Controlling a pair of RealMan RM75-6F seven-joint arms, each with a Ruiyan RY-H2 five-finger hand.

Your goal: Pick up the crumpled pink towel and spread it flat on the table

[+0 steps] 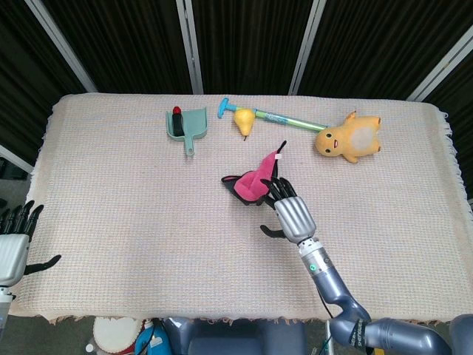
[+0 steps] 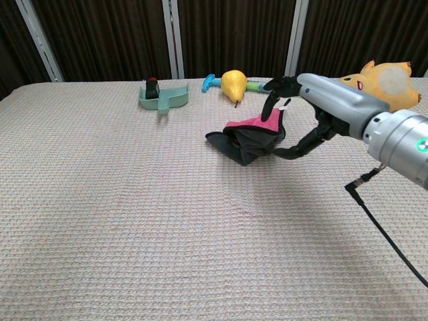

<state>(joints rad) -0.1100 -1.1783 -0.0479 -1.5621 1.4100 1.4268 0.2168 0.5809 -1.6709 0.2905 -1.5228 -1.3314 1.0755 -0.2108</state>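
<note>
The crumpled pink towel (image 1: 250,184) with a dark underside lies bunched near the table's middle, one pink corner with a white tag sticking up; it also shows in the chest view (image 2: 249,137). My right hand (image 1: 293,213) hovers at the towel's right edge with its fingers spread, fingertips over the raised corner and thumb low beside the dark folds (image 2: 313,105). It holds nothing. My left hand (image 1: 12,248) rests off the table's front left corner, fingers apart and empty; the chest view does not show it.
Along the back stand a teal dustpan (image 1: 186,124) holding a small red and black item (image 1: 177,111), a yellow pear (image 1: 244,118), a blue-green stick toy (image 1: 284,118) and a yellow plush (image 1: 347,138). A woven cloth (image 1: 133,222) covers the table.
</note>
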